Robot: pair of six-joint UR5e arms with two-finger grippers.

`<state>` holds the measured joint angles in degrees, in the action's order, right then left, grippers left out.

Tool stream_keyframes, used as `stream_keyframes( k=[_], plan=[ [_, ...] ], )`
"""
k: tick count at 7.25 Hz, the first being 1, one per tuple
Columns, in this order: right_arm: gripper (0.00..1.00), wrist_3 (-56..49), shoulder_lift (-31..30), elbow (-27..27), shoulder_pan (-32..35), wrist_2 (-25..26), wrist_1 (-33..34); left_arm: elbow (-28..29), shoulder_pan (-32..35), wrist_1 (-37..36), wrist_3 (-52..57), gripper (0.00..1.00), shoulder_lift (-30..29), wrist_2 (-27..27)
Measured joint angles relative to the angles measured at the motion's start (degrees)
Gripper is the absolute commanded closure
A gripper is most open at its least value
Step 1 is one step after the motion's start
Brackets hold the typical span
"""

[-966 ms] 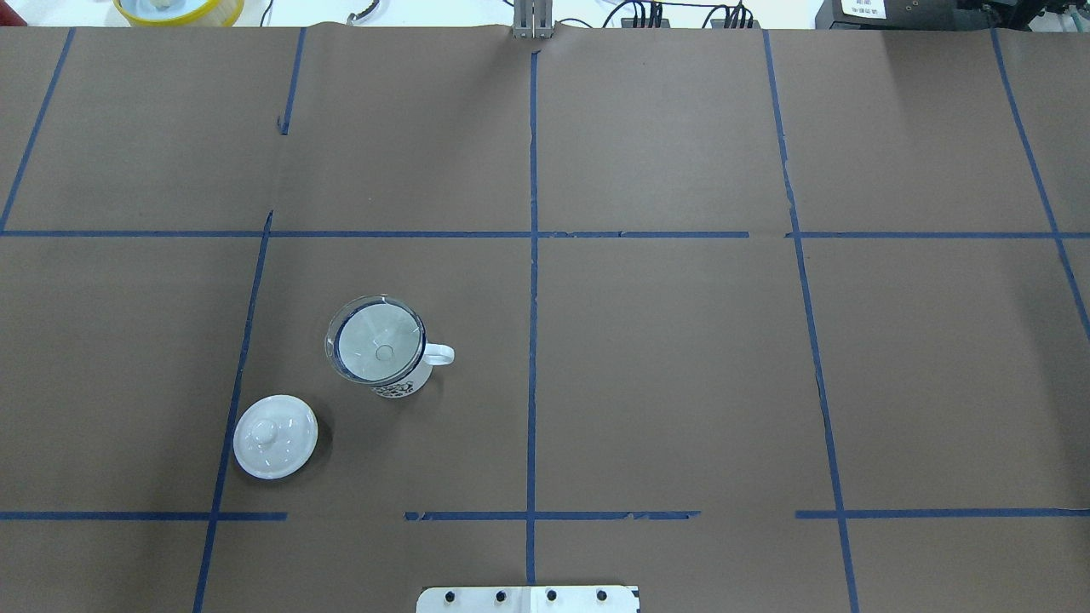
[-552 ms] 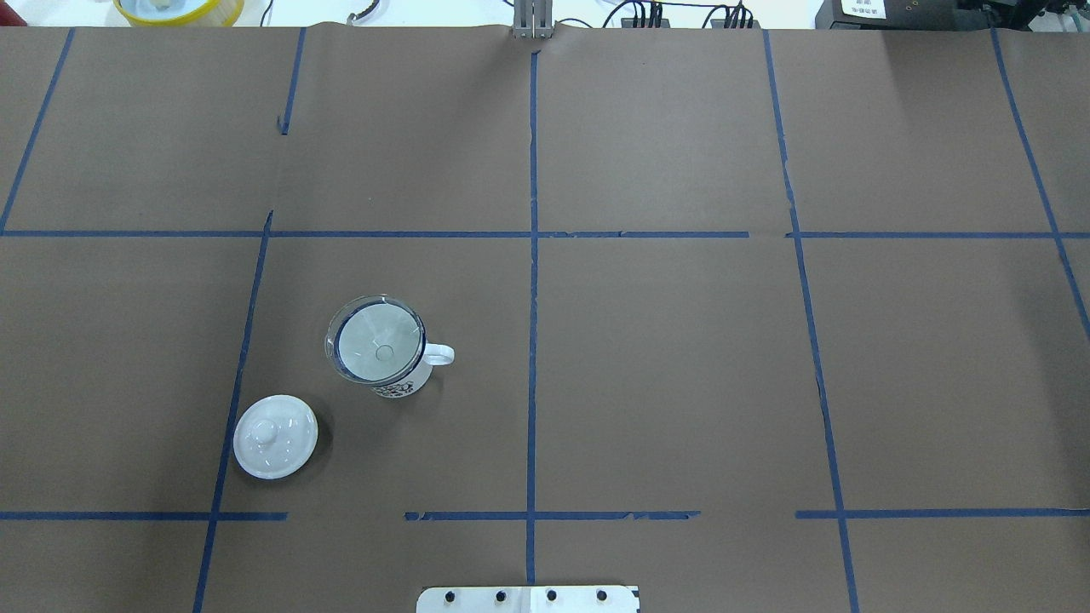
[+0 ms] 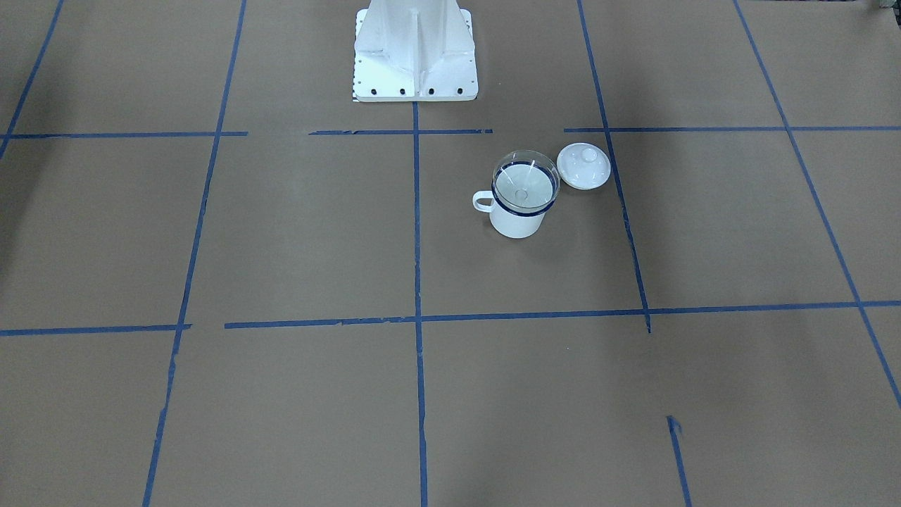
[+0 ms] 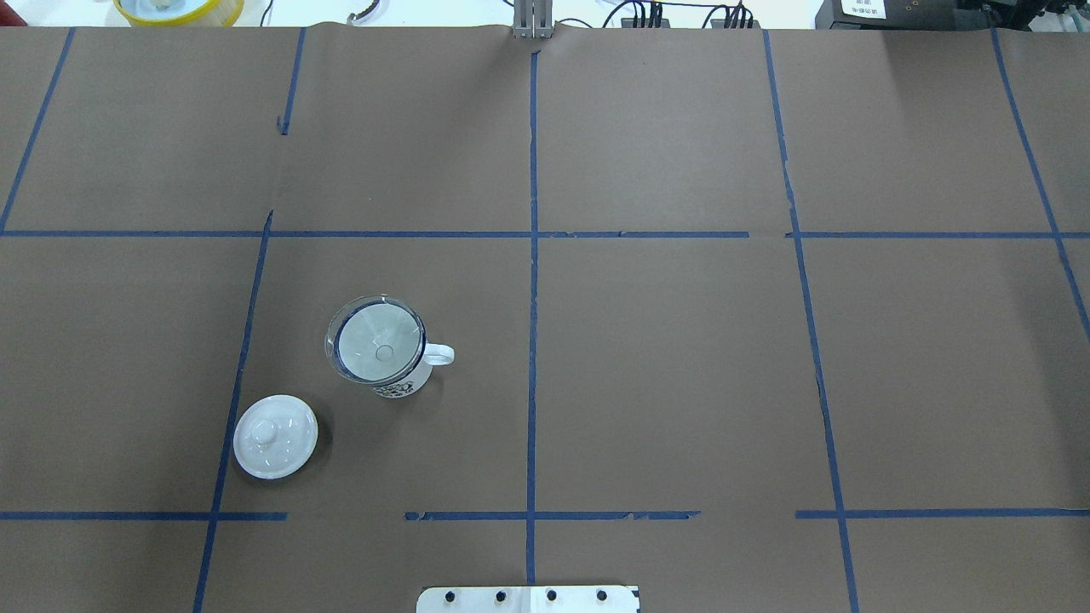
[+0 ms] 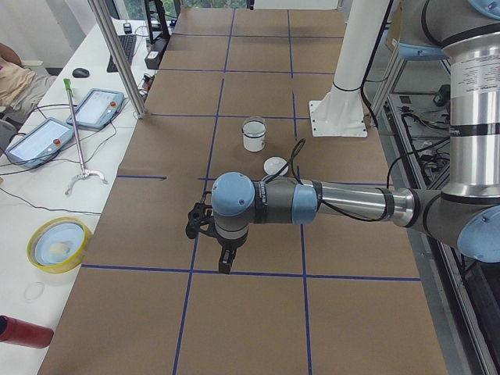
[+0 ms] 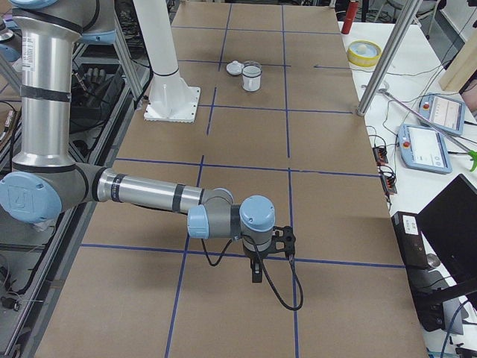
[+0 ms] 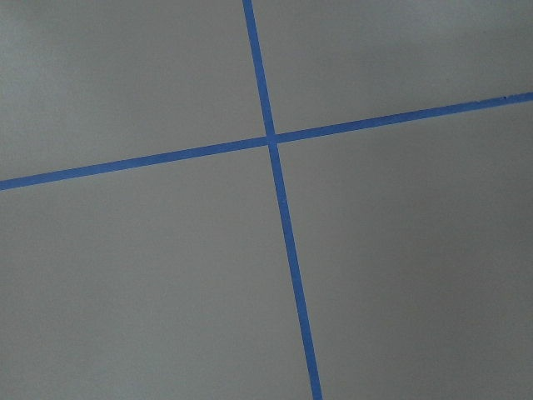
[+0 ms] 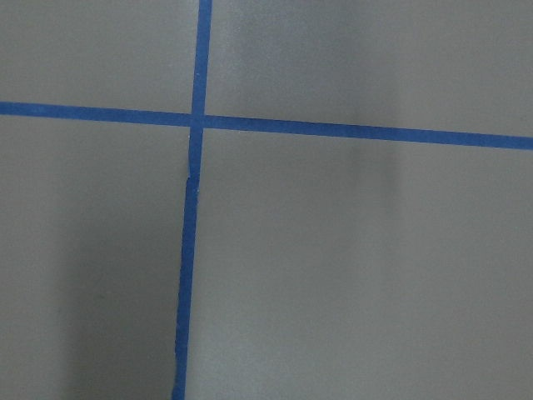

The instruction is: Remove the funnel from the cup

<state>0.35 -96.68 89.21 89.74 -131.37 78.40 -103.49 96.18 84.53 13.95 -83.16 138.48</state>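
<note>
Table (image 4: 681,383): covered in brown paper and marked off by a blue tape grid (image 4: 533,255).

Left arm (image 5: 344,201): stretched out over the table end on the robot's left, forearm about level.

Right arm (image 6: 141,190): same posture at the opposite end.

White pedestal (image 3: 415,49): bolted at the robot's edge of the table, on the centre line.

Left hand (image 5: 224,266): hangs from the wrist with fingers pointing down, well above the paper beside a tape line. Open or closed: cannot tell (it shows only in the side view). Its wrist camera sees only paper and a tape crossing.

Right hand (image 6: 256,273): also points down, well above a tape line. Grip state: cannot tell, for the same reason.

Both hands are well apart from the cup.

Cup (image 4: 398,385): white mug with a dark blue rim, standing upright in the middle row of the grid on the robot's left half, near the centre line. Its handle (image 4: 438,355) points toward the centre line.

Funnel (image 4: 376,340): clear, seated in the cup's mouth. Its wide rim stands above the blue rim and the spout points down inside. Nothing is touching it.

Lid (image 4: 275,437): round, white and knobbed. It lies flat on the paper, closer to the robot and further to its left than the cup. It is near the cup but apart from it, just beside a tape line.
</note>
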Motion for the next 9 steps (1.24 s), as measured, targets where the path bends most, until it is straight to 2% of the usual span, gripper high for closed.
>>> stream_keyframes(
  k=[4,9],
  plan=[
    [0.00,0.00,0.00,0.00,0.00,-0.02,0.00,-3.22,-0.13,1.51,-2.97,0.00,-0.57,2.42],
    [0.00,0.00,0.00,0.00,0.00,-0.02,0.00,-4.35,-1.75,10.51,-12.56,0.00,-1.05,6.25]
  ],
)
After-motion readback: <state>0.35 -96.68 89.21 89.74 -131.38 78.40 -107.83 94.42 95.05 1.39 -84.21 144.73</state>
